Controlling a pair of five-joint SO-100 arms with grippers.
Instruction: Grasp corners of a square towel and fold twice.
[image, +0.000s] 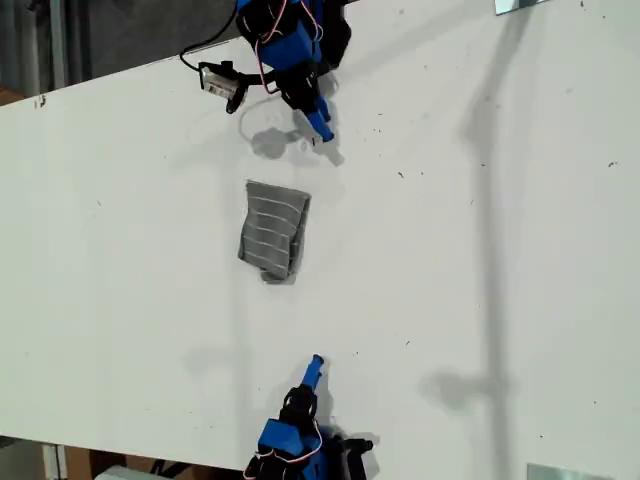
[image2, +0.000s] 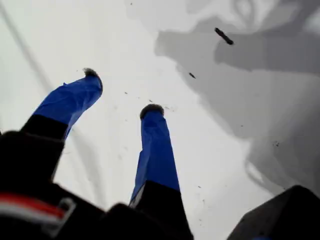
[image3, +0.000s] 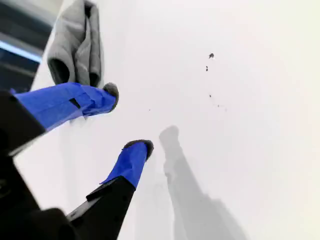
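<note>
One towel (image: 273, 232), grey w/ thin pale stripes, lies near the mid of the white table (image: 480, 250). It sits slightly toward the exterior view's left and roughly between the two arms. It's a compact upright rectangle, clearly narrower than a full square, w/ layered edges showing at its lower end. Judgement: both folds look done, or nearly. Corners can't be counted; the layers hide them. One tip (image: 249, 184) shows at the rectangle's upper end on the exterior view's left.

Nothing touches the cloth. It lies flat on its own, so prob. it was set down there to rest as the finished fold.

My second gripper (image3: 126, 119) has its blue-taped fingers spread wide w/ nothing between them, only bare table under. The folded towel (image3: 75, 40) shows beyond one fingertip, apart from it, no contact.

My first gripper (image2: 122, 92) also has its jaws parted and empty. It's over bare table w/ arm shadows, and no cloth is in its view at all.

In the exterior view, one arm (image: 300, 60) is at the top edge and the other arm (image: 300, 420) at the bottom edge. Both tips point past the towel's right side and are well apart from it. The wrist views don't firmly say which arm is which, so I'm not assigning.

Judgement: parted empty jaws + clearance read as a released pose, so no stray finger drags the layers open. Risk: soft fabric could spring open at the loose lower edge.
</note>
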